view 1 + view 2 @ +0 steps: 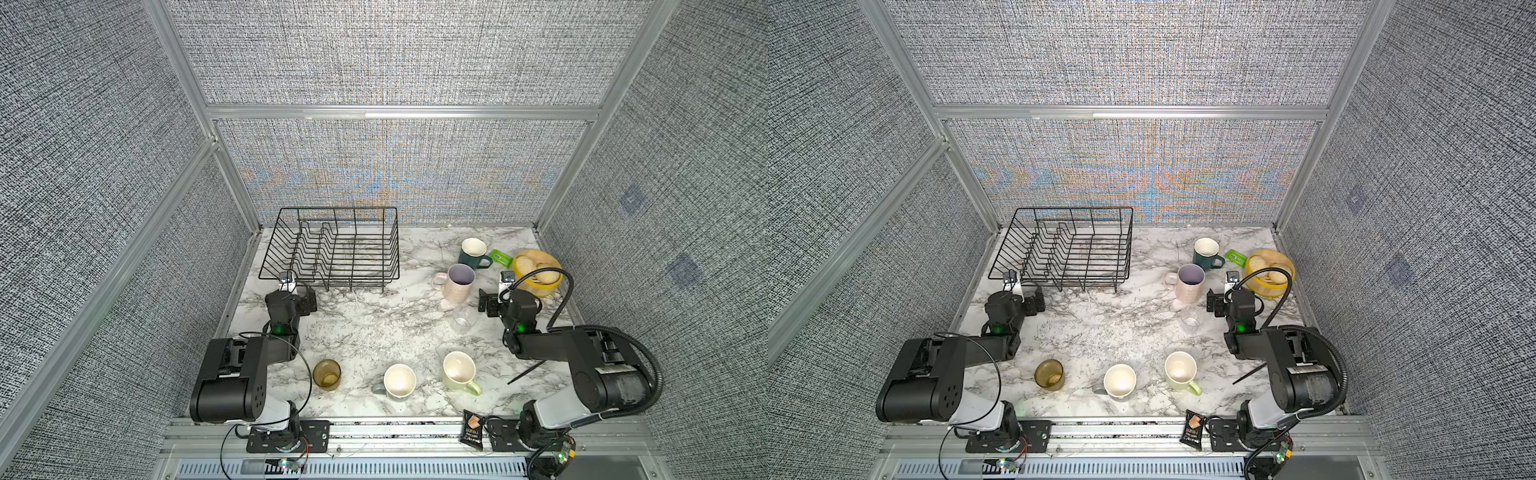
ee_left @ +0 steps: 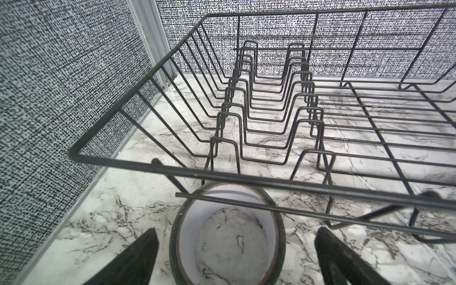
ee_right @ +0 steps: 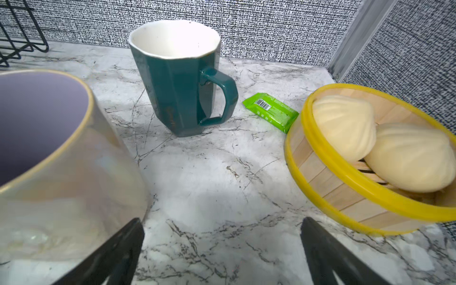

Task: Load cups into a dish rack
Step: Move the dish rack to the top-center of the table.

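Left gripper [image 2: 237, 229] is hovering low over the table [image 1: 374, 316] at the near left corner of the dish rack [image 1: 332, 279], its jaws standing wide apart and gripping nothing. In the left wrist view a roll of black tape [image 2: 176, 237] is lying flat between its fingers, just under the rack's near rim, touching neither one. Right gripper [image 3: 222, 219] is likewise spread open and empty, pointing at the bare table between the pink mug [image 1: 457, 286] and a yellow-rimmed basket [image 3: 320, 177] holding pale buns [image 3: 345, 128]. The rack is sitting at the far left of the table, its wavy dividers running along its left half. All six cups are standing upright on the table outside it. The dark teal mug [image 1: 471, 253] is sitting near the back wall on the right, the pink mug is just in front of it, and the small clear glass [image 1: 463, 318] is just in front of the pink mug, near the right gripper. Along the near edge, the amber tumbler [image 1: 327, 374], the grey mug [image 1: 399, 381] and the pale green mug [image 1: 457, 370] are lining up from left to right, well apart from the rack. A green packet [image 3: 271, 111] is lying between the teal mug and the basket, a thin black stick [image 1: 525, 372] is lying by the right arm, and a dark snack packet [image 1: 471, 430] is resting on the front rail.
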{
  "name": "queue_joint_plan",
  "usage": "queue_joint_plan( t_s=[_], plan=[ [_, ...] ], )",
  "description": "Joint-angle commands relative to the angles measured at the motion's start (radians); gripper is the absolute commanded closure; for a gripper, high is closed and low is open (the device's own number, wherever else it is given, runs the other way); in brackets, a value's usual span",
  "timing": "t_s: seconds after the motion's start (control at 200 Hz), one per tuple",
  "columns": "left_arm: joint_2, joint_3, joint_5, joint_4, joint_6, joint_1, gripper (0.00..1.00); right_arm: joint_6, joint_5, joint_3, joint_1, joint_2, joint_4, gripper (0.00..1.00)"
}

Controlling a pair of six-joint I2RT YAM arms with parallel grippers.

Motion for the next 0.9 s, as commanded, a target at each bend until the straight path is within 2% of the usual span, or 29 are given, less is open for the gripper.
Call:
queue_joint_plan(
  t_s=[0.0, 0.065, 0.125, 0.185, 0.215, 0.29, 0.45, 0.525, 0.61, 0.68, 0.8, 0.895],
  plan=[
    [-0.007, 0.001, 0.002, 0.021, -0.001, 0.002, 0.01, -0.028, -0.077, 0.043, 0.005, -0.089, -0.148, 0.01],
    [-0.028, -0.024, 0.012, 0.053, 0.007, 0.001, 0.01, -0.021, -0.075, 0.079, 0.015, -0.170, -0.281, 0.01],
    [-0.109, -0.057, 0.019, 0.079, 0.021, 0.001, 0.01, -0.011, -0.099, 0.099, 0.021, -0.252, -0.374, 0.01],
    [-0.269, -0.015, 0.035, -0.132, 0.019, -0.001, 0.01, -0.005, -0.134, 0.131, 0.028, -0.330, -0.478, 0.01],
    [-0.347, 0.034, 0.022, -0.305, -0.015, -0.001, 0.01, 0.010, -0.141, 0.153, 0.030, -0.361, -0.531, 0.01],
    [-0.461, 0.143, -0.018, -0.545, -0.090, -0.001, 0.01, 0.101, -0.122, 0.231, 0.032, -0.414, -0.673, 0.01],
    [-0.655, 0.224, -0.014, -0.776, -0.235, -0.003, 0.01, 0.445, -0.006, 0.409, 0.021, -0.429, -0.979, 0.01],
    [-0.737, 0.232, 0.003, -0.820, -0.321, -0.001, 0.01, 0.405, -0.178, 0.482, 0.013, -0.415, -1.041, 0.01],
    [-0.816, 0.254, -0.009, -0.911, -0.433, -0.001, 0.01, 0.403, -0.175, 0.562, 0.108, -0.388, -1.122, 0.02],
    [-0.859, 0.286, -0.027, -1.006, -0.480, 0.001, 0.01, 0.399, -0.140, 0.615, 0.234, -0.361, -1.140, 0.03],
    [-0.843, 0.360, 0.167, -1.088, -0.422, 0.001, 0.01, 0.428, -0.137, 0.686, 0.402, -0.282, -1.122, 0.14],
    [-0.777, 0.402, 0.217, -1.152, -0.431, 0.001, 0.01, 0.450, -0.138, 0.769, 0.495, -0.189, -1.124, 0.16]
  ],
)
